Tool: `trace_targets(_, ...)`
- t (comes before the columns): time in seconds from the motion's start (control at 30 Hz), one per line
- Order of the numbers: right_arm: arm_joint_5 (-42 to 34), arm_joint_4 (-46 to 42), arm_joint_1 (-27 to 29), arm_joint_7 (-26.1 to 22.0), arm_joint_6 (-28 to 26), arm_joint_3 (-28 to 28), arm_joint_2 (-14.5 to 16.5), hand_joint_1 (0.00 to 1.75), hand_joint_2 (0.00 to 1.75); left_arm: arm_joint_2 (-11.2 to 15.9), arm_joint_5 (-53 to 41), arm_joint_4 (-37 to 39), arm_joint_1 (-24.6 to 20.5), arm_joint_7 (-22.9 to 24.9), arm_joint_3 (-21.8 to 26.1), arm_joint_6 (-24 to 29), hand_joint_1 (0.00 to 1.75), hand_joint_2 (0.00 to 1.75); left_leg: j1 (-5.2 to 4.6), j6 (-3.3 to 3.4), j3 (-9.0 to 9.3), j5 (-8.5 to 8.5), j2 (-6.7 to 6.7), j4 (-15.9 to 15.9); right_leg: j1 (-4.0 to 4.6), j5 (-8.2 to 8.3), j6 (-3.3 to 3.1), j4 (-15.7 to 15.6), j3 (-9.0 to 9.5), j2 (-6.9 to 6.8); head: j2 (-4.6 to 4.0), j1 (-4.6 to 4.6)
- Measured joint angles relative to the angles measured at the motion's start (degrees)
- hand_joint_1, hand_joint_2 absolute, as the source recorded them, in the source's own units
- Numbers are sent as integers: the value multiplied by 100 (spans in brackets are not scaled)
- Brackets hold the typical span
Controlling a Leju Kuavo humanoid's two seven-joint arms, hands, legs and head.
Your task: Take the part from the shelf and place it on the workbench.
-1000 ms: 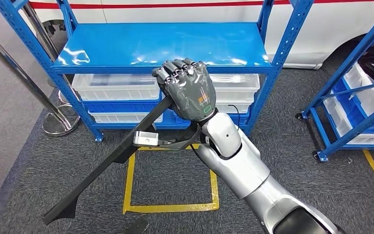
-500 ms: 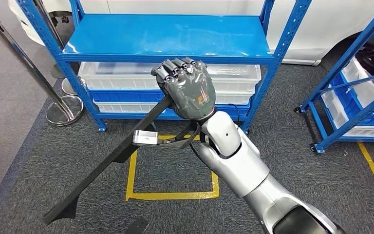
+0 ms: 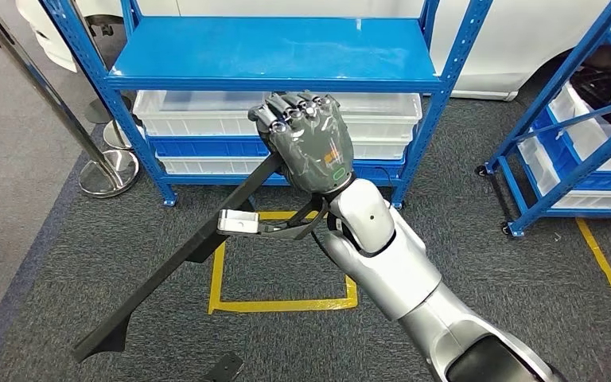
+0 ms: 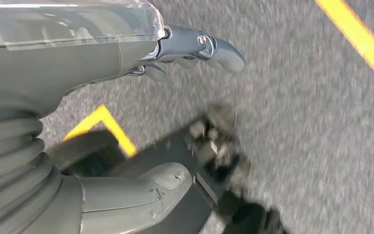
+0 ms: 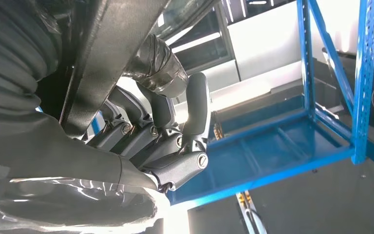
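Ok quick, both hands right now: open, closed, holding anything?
Right hand: closed around the long black part, holding it up.
Left hand: holding nothing, its fingers apart, so open.

Black part (image 3: 175, 267), grey right hand (image 3: 310, 143), blue shelf (image 3: 274, 52), yellow floor tape (image 3: 282, 304)

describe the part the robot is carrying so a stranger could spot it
Start at the blue shelf ahead. In front of it the raised right hand grips a long black bar slanting down toward the floor. It is the only thing held off the ground.
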Motion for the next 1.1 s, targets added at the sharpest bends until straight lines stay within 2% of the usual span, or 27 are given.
trace_targets(0.03,16,11,-36,-3,27,-1,1,175,175,-3,-5,0,0,5,-1,-8,0,175,0,-29,-44,-102,-10,73,-23,66,-17,-38,-31,-14,0,1)
trace_targets(0.07,32,23,-74,-5,55,-1,2,175,175,-4,-10,0,0,12,-1,-12,0,175,4,-59,-108,-292,-20,241,-49,135,-35,-72,-75,-28,0,0)
trace_targets(0.13,48,46,-127,-8,102,-1,4,175,175,-7,-13,0,-3,20,-1,-4,0,175,44,-119,-280,-829,-26,871,-65,255,-61,-80,-199,-42,0,0)
trace_targets(0.17,52,55,-135,-8,120,-1,4,175,175,-7,-13,0,-4,19,0,1,0,175,66,-151,-348,-1018,-26,1218,-69,309,-56,-72,-273,-46,0,0)
trace_targets(0.2,53,64,-137,-8,138,-1,4,175,175,-7,-13,0,-3,15,1,4,0,175,89,-182,-365,-1089,-25,1467,-76,364,-44,-57,-356,-50,0,1)
trace_targets(0.23,53,72,-137,-7,150,-1,4,175,175,-7,-14,0,-3,10,3,8,0,175,111,-211,-305,-1032,-24,1543,-87,416,-29,-34,-444,-54,0,0)
trace_targets(0.27,52,78,-137,-6,160,-1,4,175,175,-6,-17,0,-3,3,7,11,0,175,133,-239,-155,-887,-23,1429,-102,464,-6,-2,-536,-55,0,0)
trace_targets(0.3,49,80,-138,-3,164,-1,4,175,175,-5,-21,0,-4,-2,13,16,0,175,158,-266,85,-733,-22,1132,-118,507,21,38,-624,-55,0,0)
trace_targets(0.33,48,80,-142,0,164,-1,5,175,175,-8,-24,0,-8,-7,19,21,0,175,167,-290,358,-686,-26,749,-125,545,56,77,-705,-52,0,-1)
trace_targets(0.4,45,79,-150,8,163,-1,7,175,175,-13,-28,0,-13,-17,32,32,0,175,153,-250,710,-732,-47,180,-124,630,131,126,-796,-48,0,2)
trace_targets(0.43,41,79,-157,10,163,-1,8,175,175,-15,-28,0,-13,-21,37,35,0,175,131,-207,755,-780,-59,79,-120,682,167,122,-813,-47,0,3)
trace_targets(0.5,35,79,-167,11,163,-1,8,175,175,-17,-28,1,-8,-24,44,39,0,175,120,-90,697,-700,-57,54,-124,754,236,101,-824,-45,0,5)
trace_targets(0.53,31,80,-173,13,163,-1,7,175,175,-18,-29,1,-10,-24,46,39,0,175,120,-32,656,-642,-46,48,-131,684,265,140,-860,-40,0,5)
trace_targets(0.57,31,80,-174,14,163,-1,5,175,175,-19,-30,2,-15,-24,48,39,0,175,124,30,597,-572,-32,35,-137,500,283,275,-922,-33,0,5)
trace_targets(0.6,31,80,-176,15,163,-1,3,175,175,-20,-30,2,-20,-24,51,39,0,175,125,79,523,-497,-19,28,-145,219,293,529,-1012,-24,0,5)
trace_targets(0.67,30,80,-177,18,163,-1,0,175,175,-20,-31,2,-25,-24,63,40,0,175,98,131,338,-350,-9,32,-145,-335,304,1275,-1204,-7,0,4)
trace_targets(0.7,30,81,-175,19,163,-1,-2,175,175,-20,-32,2,-24,-24,70,40,0,175,82,135,242,-278,-7,35,-143,-446,306,1589,-1243,0,0,4)
trace_targets(0.73,30,81,-175,21,163,-1,-4,175,175,-20,-36,2,-23,-25,75,41,0,175,67,133,144,-206,-5,38,-142,-422,301,1753,-1204,4,0,4)
trace_targets(0.77,30,81,-174,22,162,-1,-5,175,175,-20,-40,2,-22,-27,80,41,0,175,54,127,51,-137,-5,41,-140,-301,286,1724,-1070,4,0,4)
trace_targets(0.8,30,81,-175,22,161,-1,-4,175,175,-20,-45,2,-22,-32,84,44,0,175,43,117,-34,-69,-7,43,-134,-163,259,1517,-835,6,0,4)
trace_targets(0.83,30,80,-178,23,160,-1,-2,175,175,-21,-49,2,-23,-39,88,48,0,175,36,103,-106,-5,-9,47,-125,-111,221,1168,-530,9,0,3)
trace_targets(0.9,30,73,-188,23,157,-1,13,175,175,-23,-52,2,-24,-55,96,62,0,175,31,53,-196,116,-10,41,-83,-223,159,403,23,16,0,2)
trace_targets(0.93,27,69,-197,25,155,-1,20,175,175,-24,-54,2,-25,-61,101,69,0,175,42,19,-216,177,-8,25,-53,-296,140,169,155,17,0,2)
trace_targets(1.0,19,69,-208,29,152,-1,27,175,175,-26,-55,2,-21,-64,121,76,0,175,66,-58,-240,304,-14,-37,-27,-226,105,22,157,7,0,3)
trace_targets(1.03,14,73,-213,30,152,0,30,175,175,-26,-55,2,-15,-64,132,77,0,175,74,-93,-273,277,-24,-30,-36,-146,73,-24,121,-8,0,3)
trace_targets(1.07,11,77,-215,31,152,1,35,175,175,-25,-54,2,-6,-63,140,78,0,175,76,-121,-326,140,-35,56,-55,-56,35,-63,68,-23,0,2)
trace_targets(1.1,8,80,-218,31,152,1,42,175,175,-23,-53,2,1,-62,144,78,0,175,78,-145,-399,-111,-45,257,-75,33,3,-96,1,-38,0,1)
